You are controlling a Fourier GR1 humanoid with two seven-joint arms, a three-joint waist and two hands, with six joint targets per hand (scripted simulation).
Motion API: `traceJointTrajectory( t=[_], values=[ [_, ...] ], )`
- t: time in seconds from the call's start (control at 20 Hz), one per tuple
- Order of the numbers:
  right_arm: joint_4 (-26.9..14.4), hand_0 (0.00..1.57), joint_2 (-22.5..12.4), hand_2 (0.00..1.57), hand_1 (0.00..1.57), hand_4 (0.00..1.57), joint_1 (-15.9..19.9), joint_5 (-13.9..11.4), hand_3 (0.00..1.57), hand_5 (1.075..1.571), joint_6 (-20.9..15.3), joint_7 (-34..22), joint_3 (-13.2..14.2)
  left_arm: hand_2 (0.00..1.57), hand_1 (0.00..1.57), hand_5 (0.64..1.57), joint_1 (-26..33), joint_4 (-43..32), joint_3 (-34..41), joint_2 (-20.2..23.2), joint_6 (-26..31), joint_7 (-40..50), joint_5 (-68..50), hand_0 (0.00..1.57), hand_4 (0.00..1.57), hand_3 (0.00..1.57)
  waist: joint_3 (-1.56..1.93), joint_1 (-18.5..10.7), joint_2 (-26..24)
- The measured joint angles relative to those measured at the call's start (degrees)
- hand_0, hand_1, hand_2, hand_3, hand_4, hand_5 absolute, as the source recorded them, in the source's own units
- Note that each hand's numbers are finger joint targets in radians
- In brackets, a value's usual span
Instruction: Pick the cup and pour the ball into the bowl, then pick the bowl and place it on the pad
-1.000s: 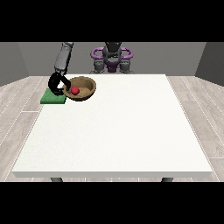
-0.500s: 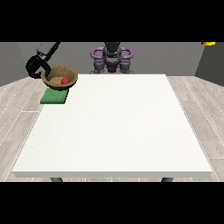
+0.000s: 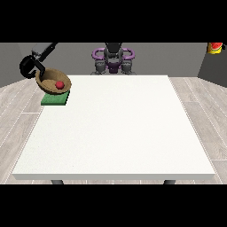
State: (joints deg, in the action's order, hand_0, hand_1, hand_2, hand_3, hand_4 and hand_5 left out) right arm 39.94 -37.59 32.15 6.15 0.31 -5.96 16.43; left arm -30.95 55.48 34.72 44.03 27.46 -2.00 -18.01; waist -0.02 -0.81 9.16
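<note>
Hand at view's left [image 3: 30, 66] grasping bowl [image 3: 49, 80] rim | ball [image 3: 59, 84] inside | bowl tilted above pad [image 3: 56, 99]

The far part of the flat green square pad [image 3: 55, 99] is covered by the round brown wooden bowl [image 3: 52, 80] in front of it, so I cannot tell whether bowl and pad touch. The black hand at the view's left [image 3: 30, 66] is too small to show how its fingers lie on the bowl's rim. A yellow-and-red object [image 3: 215, 47] at the top right corner is cut off by the edge. The robot's other hand is barely in sight, at the top right edge.
</note>
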Motion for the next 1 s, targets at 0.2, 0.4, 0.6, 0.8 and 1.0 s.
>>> traceJointTrajectory(
  t=[0.2, 0.4, 0.6, 0.8, 1.0],
  values=[
    [-1.53, 1.57, 1.52, 1.57, 1.57, 1.05, 0.33, 1.33, 0.45, 1.569, -0.61, 1.05, 1.61, 0.00, 0.00, 1.555, 0.29, 0.06, -0.23, 0.21, 0.29, -1.72, -0.21, 0.00, 1.21, 0.00, 0.02, -1.00, 1.41],
    [-2.86, 1.57, 2.81, 1.57, 1.57, 1.01, 0.40, 2.48, 0.58, 1.571, -1.48, 3.49, 3.21, 0.00, 0.00, 1.555, 0.19, 0.00, -0.16, 1.00, 1.00, -2.73, -0.90, 0.00, 1.20, 0.00, -0.20, -1.82, 2.85],
    [-4.20, 1.57, 2.67, 1.57, 1.57, 0.90, 0.61, 4.01, 0.74, 1.569, -0.08, 3.60, 4.57, 0.00, 0.00, 1.559, 0.27, -0.71, -0.11, 1.96, 1.43, -2.85, -1.50, 0.00, 1.20, 0.00, -0.18, -1.68, 3.00],
    [-7.50, 1.57, 1.74, 1.57, 1.57, 0.00, 1.26, 5.27, 1.16, 1.551, -1.24, 4.70, 6.98, 0.00, 0.00, 1.562, -0.63, 2.08, -0.80, 1.57, 0.02, -1.66, -2.21, 0.00, 1.19, 0.00, -0.08, -2.60, 4.43],
    [-8.04, 1.54, 0.14, 1.44, 1.54, 0.00, 1.63, 4.24, 0.88, 1.553, -3.90, 4.51, 7.08, 0.00, 0.00, 1.562, -0.82, 1.30, -0.61, 2.64, 0.21, -1.32, -2.85, 0.00, 1.19, 0.00, 0.00, -2.72, 4.43]
  ],
)
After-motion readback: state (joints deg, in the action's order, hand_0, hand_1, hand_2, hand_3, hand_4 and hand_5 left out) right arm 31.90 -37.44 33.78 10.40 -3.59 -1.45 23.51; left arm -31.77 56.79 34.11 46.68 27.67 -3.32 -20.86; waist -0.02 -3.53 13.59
